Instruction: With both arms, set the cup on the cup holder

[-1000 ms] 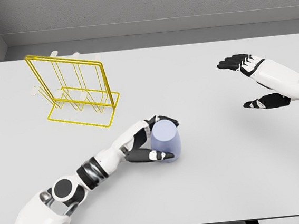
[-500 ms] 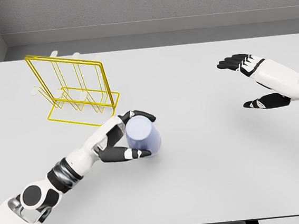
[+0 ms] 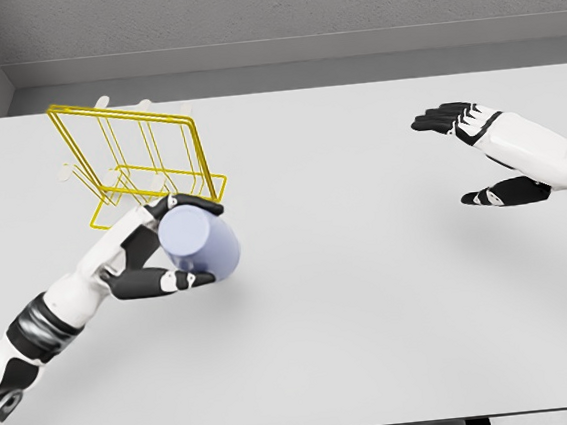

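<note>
White table (image 3: 374, 314), L hand (image 3: 157, 255) gripping unlabelled lavender cup (image 3: 199, 243), nr yellow rack (image 3: 148, 165)

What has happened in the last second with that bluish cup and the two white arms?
The left hand, gripping the pale blue cup all along, has carried it up and to the left across the white table, so it now sits right at the front of the yellow wire cup holder. The right hand has stayed open above the table's right side, and the holder has not moved.
</note>
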Robot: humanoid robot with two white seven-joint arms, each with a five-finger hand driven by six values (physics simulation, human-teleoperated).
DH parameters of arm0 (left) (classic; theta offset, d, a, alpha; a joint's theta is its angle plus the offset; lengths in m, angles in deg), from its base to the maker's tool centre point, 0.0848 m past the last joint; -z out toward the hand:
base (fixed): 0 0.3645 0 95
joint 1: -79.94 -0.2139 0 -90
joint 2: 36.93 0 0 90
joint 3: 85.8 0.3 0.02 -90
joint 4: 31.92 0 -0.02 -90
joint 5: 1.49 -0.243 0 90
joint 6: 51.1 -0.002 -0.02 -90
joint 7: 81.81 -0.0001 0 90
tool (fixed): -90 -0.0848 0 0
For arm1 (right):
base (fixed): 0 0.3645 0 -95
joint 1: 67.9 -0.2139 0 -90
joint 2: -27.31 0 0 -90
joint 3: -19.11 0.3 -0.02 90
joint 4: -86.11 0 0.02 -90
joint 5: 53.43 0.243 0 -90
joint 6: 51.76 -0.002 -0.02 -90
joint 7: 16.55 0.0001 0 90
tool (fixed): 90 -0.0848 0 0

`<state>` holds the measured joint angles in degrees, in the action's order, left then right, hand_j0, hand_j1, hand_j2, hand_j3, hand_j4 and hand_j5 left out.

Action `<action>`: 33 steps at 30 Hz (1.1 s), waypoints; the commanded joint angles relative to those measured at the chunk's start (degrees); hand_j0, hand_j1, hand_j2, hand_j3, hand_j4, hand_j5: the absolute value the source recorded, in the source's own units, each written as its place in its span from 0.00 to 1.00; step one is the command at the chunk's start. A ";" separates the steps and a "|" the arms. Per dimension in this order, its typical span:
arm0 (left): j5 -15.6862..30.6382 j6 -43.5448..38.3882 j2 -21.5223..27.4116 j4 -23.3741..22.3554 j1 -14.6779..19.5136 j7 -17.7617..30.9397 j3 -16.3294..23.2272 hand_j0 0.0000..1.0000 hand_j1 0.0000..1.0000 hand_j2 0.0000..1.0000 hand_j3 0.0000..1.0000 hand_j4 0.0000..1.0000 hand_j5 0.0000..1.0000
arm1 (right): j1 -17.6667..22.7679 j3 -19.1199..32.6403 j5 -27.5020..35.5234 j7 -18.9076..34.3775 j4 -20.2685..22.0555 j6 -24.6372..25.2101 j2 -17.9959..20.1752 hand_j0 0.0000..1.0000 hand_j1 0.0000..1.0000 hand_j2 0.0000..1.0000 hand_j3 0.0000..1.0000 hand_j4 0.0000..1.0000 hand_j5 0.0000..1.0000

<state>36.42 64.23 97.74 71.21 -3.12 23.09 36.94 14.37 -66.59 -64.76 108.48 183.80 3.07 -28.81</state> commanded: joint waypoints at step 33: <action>8.23 -0.45 3.14 -4.52 4.92 -0.13 -5.49 0.68 0.68 0.68 0.68 0.68 0.68 | -0.09 0.01 0.35 -0.03 -0.22 0.17 -0.05 1.00 1.00 1.00 1.00 1.00 1.00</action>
<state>44.36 63.81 101.22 67.75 1.80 22.96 31.36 14.28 -66.61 -64.81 108.48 183.63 3.07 -28.87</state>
